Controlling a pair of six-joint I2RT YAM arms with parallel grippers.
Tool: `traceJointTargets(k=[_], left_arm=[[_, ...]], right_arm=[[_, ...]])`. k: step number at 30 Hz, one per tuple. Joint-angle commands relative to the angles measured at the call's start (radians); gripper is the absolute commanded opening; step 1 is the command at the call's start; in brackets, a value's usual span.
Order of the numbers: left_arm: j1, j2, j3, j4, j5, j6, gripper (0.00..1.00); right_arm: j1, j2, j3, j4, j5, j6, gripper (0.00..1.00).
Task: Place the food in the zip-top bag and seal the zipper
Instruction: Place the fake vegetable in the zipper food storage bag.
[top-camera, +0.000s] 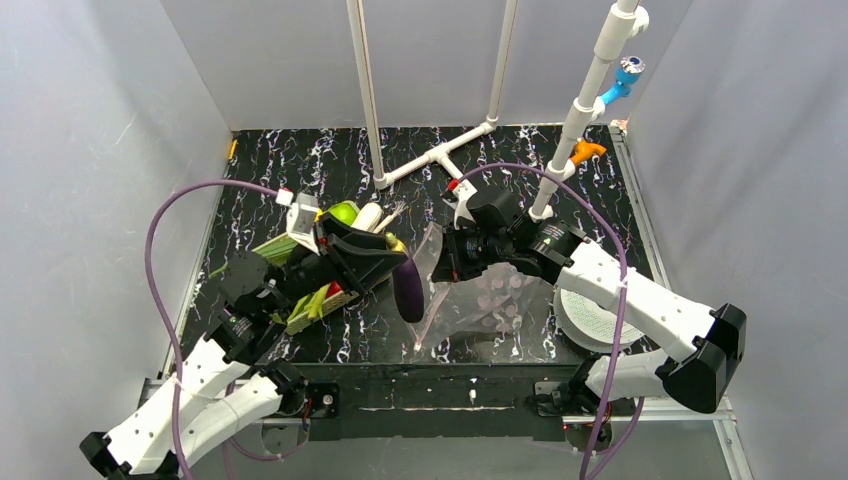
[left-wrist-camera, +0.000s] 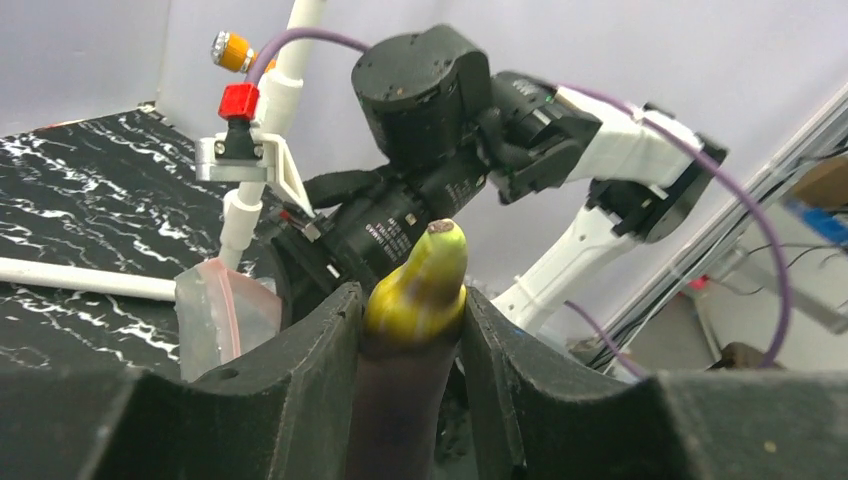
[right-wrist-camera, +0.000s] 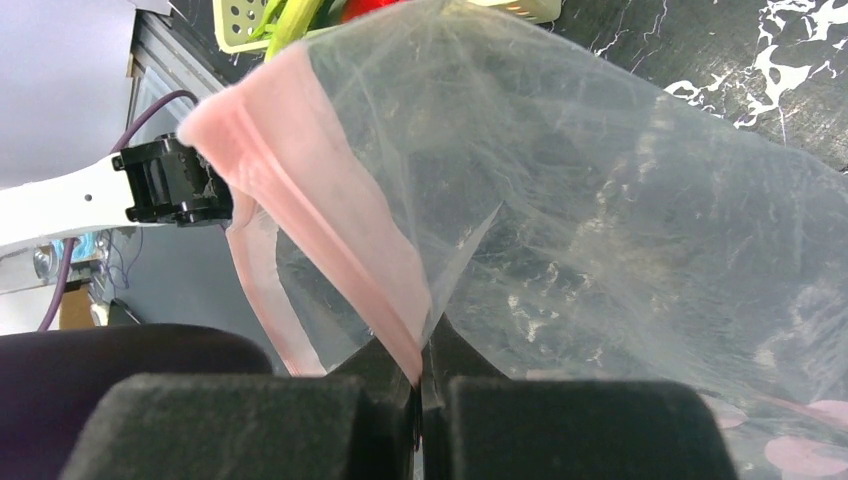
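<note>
My left gripper (top-camera: 398, 268) is shut on a piece of the food, a dark purple eggplant (top-camera: 408, 292) with a yellow-green stem end (left-wrist-camera: 420, 285), and holds it above the table beside the bag's mouth. The clear zip-top bag (top-camera: 492, 298) hangs from my right gripper (top-camera: 441, 256), which is shut on its pinkish zipper (right-wrist-camera: 300, 185) edge, lifting the mouth. The bag's body (right-wrist-camera: 620, 210) drapes down to the table. A green apple (top-camera: 343, 212) and a white leek (top-camera: 368, 217) lie in the basket (top-camera: 262, 248) behind the left gripper.
White PVC pipes (top-camera: 440, 155) stand at the back centre and back right. A white round plate (top-camera: 592, 318) lies under the right arm. Grey walls close in both sides. The right arm's wrist (left-wrist-camera: 430, 90) is close in front of the left gripper.
</note>
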Motion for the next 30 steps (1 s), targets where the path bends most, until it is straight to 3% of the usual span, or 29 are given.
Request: traceJointTargets(k=[1,14,23,30], left_arm=[[-0.074,0.022,0.026,-0.066,-0.121,0.221,0.00],[-0.110,0.084,-0.057,0.043,-0.212,0.293,0.00],[-0.110,0.070,-0.109,0.111,-0.211,0.191,0.00],[-0.110,0.094,-0.100,0.054,-0.205,0.128,0.00]], right_arm=[[-0.003,-0.024,0.019,0.051,-0.034,0.016,0.01],[-0.009,-0.030,0.016,0.098,-0.083,0.047,0.01],[-0.090,-0.048,-0.057,0.261,-0.221,0.186,0.01],[-0.112,-0.068,-0.050,0.252,-0.177,0.201,0.01]])
